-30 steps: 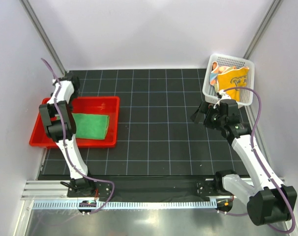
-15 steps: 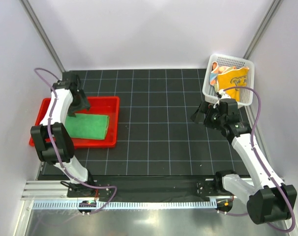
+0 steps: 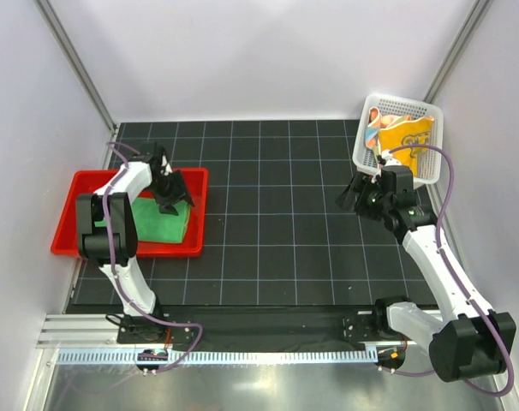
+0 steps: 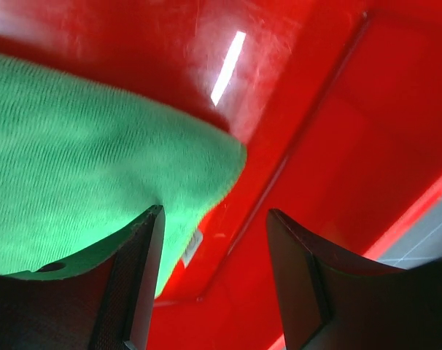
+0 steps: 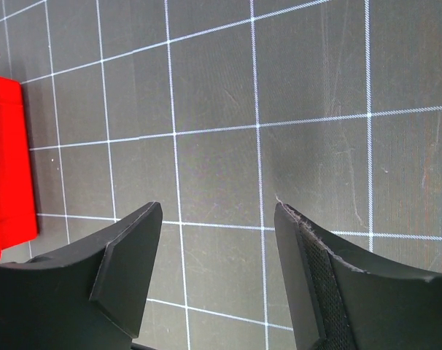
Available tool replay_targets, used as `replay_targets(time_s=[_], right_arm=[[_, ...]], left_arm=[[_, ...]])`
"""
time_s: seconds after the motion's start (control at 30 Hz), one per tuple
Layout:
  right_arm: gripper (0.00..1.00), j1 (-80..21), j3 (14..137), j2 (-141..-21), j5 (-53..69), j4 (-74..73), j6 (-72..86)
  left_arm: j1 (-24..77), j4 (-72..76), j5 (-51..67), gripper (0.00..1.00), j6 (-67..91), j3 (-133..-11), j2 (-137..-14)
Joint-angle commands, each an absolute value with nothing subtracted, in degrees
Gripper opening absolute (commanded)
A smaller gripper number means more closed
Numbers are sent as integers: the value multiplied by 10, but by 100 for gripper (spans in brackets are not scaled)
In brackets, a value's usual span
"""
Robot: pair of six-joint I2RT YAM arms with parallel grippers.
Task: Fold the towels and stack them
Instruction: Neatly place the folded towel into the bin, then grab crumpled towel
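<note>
Top external view: a black table (image 3: 268,223) with a white grid fills the floor of the cell. On its left side lies a red tray (image 3: 67,235), and inside it lies the green towel (image 3: 152,224), plain, folded into a flat rectangle whose right edge sits near the tray's right wall. At the far right corner stands a white basket (image 3: 362,150), holding the bunched towels (image 3: 405,135), mostly yellow-orange with bits of blue and white; how many there are I cannot tell.

The left arm (image 3: 114,231) rises from the near edge, bends back over the tray and points right, so the left gripper (image 3: 175,199) hangs over the far right part of the green towel. The right arm (image 3: 431,248) stretches from the near right toward the basket, with the right gripper (image 3: 349,195) above bare table just beside the basket's near left corner.

In the left wrist view the left gripper (image 4: 214,215) is released, its fingers apart with the green towel's edge and red tray between them; a rounded towel corner (image 4: 97,168), ribbed in texture, lies beside the left finger. In the right wrist view the right gripper (image 5: 217,208) is likewise released, grasping nothing, fingers apart over the grid, with a strip of tray at the left edge.
</note>
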State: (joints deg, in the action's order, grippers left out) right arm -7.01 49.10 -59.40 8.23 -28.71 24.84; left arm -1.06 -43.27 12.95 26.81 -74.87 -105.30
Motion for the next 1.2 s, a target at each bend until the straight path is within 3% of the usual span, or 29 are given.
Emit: replay_targets(time_s=[0.0,0.37,0.43,0.53,0.63,0.77,0.83,0.9,0.93,1.17], right_arm=[[70,-70,514,-599,72,-266,251],[64,-70,551,-628,67,-274,247],[67,-70,566,-634,56,-287,240],[80,-69,608,-663,-35,-309,238],[86,-62,681,-733,-175,-322,214],[92,-7,836,-851,-215,-347,213],[93,50,878,-921,-200,-347,223],[93,71,944,-995,-197,-356,235],[93,89,965,-1024,-192,-358,236],[88,150,1127,-1213,-151,-345,280]], left_arm=[[-11,-396,146,61,285,-767,-1072],[-6,-410,149,61,285,-813,-1060],[-5,-435,161,61,272,-858,-1031],[12,-449,154,66,261,-894,-991],[38,-452,138,70,251,-904,-946],[106,-446,161,73,246,-880,-903],[170,-439,159,89,245,-854,-889],[230,-436,158,90,244,-842,-882],[247,-437,157,99,236,-840,-882],[321,-446,122,100,211,-833,-880]])
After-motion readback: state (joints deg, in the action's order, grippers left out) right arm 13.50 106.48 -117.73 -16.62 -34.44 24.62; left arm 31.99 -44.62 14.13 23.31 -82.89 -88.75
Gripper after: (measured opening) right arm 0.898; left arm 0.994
